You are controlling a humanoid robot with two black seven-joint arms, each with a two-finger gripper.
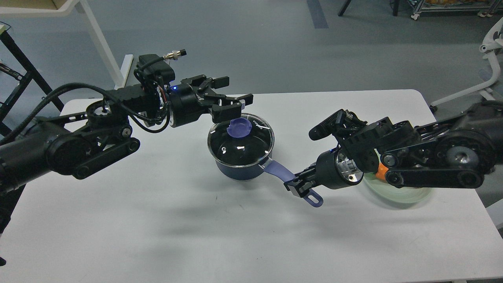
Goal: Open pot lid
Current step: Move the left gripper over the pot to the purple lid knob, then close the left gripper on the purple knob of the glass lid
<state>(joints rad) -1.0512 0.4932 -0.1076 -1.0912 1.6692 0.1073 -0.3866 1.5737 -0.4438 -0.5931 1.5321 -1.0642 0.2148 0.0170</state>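
A dark blue pot (235,171) stands in the middle of the white table (157,220). Its glass lid (240,143) is on it, with a purple knob (239,127) on top. The purple pot handle (281,175) points toward the front right. My right gripper (295,186) is shut on the handle near its far end. My left gripper (232,96) is open, its fingers spread, and hovers just behind and to the left of the knob without touching it.
A pale green bowl (397,194) with an orange thing (380,171) in it sits on the table under my right arm. A white frame leg (98,43) stands on the floor behind the table's left end.
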